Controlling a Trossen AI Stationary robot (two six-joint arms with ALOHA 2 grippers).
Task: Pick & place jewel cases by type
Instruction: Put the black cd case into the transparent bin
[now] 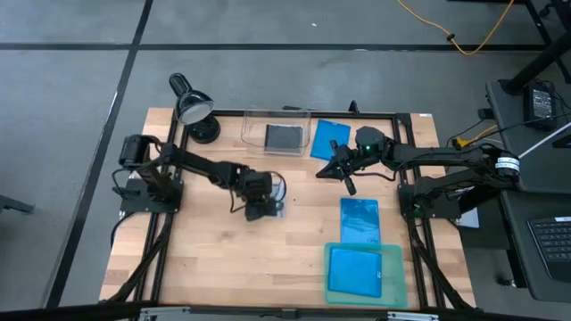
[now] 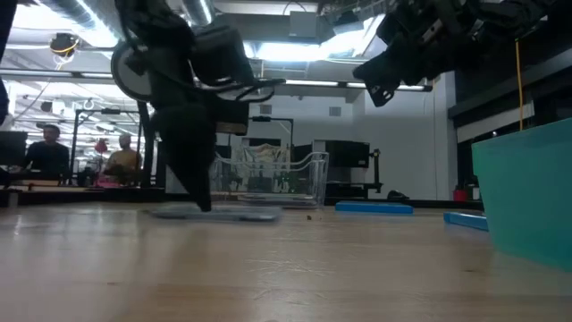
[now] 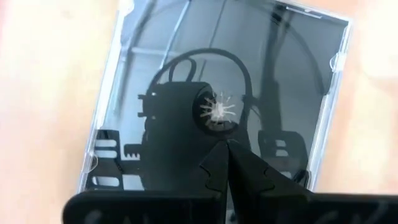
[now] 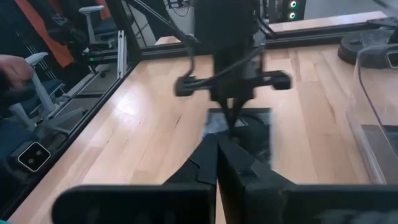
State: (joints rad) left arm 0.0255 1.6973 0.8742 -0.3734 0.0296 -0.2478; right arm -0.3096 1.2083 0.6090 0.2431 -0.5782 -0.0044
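Note:
A square clear jewel case point(image 3: 155, 62) with a dark disc tray lies flat on the table point(image 2: 223, 215), left of centre. My left gripper point(image 3: 224, 144) points straight down at it with its fingers shut point(image 1: 265, 207). My right gripper point(image 4: 217, 146) is shut and empty, lifted above the table near the far right point(image 1: 344, 176) point(image 2: 393, 80). A dark grey case point(image 1: 284, 136) lies in the clear bin. One blue case point(image 1: 330, 138) lies beside the bin, another point(image 1: 359, 220) lies flat above the teal tray, and a third point(image 1: 355, 270) lies in that tray. My left gripper comes from above, pointing down, and its shut fingertips point(image 2: 204, 204) meet the top face of the clear jewel case just beside the centre hub point(image 3: 217, 112). The case lies flat on the table under them.
The clear bin point(image 1: 254, 120) stands at the far edge and the teal tray point(image 1: 397, 285) at the near right corner. A desk lamp point(image 1: 192, 107) stands at the far left corner. Bare wood lies near the table's near left. People sit in the room beyond.

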